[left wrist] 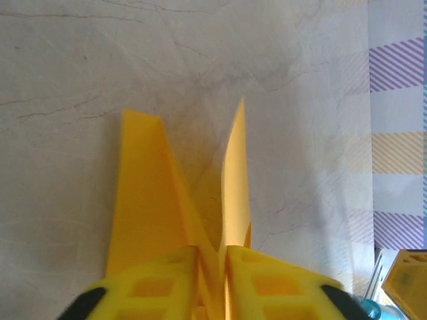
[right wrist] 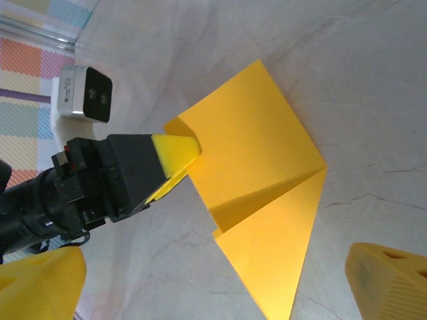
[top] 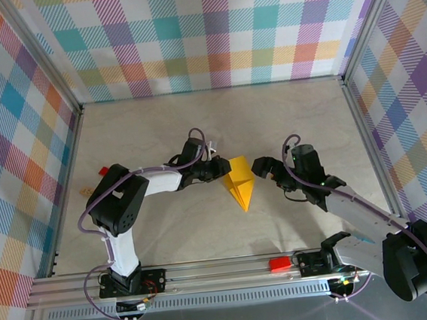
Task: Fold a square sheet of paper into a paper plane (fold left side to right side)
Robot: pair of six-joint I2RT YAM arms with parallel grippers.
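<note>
The yellow-orange sheet of paper [top: 240,186] lies mid-table, folded into a pointed paper plane shape with its tip toward the arms. Two flaps meet along a raised central crease [right wrist: 267,193]. My left gripper [top: 220,171] is shut on the paper's upper left edge. In the left wrist view its yellow fingers [left wrist: 267,280] pinch the paper [left wrist: 147,200], and one flap stands up between them. The right wrist view shows that left fingertip [right wrist: 177,150] clamped on the paper's corner. My right gripper [top: 263,167] hovers just right of the paper, open, with its fingers [right wrist: 387,280] wide apart and nothing between them.
A small red block [top: 102,171] sits at the table's left edge. Another red block [top: 279,263] rests on the front rail. A light blue pen-like tip [left wrist: 370,310] shows in the left wrist view's corner. Checked walls enclose the table on three sides.
</note>
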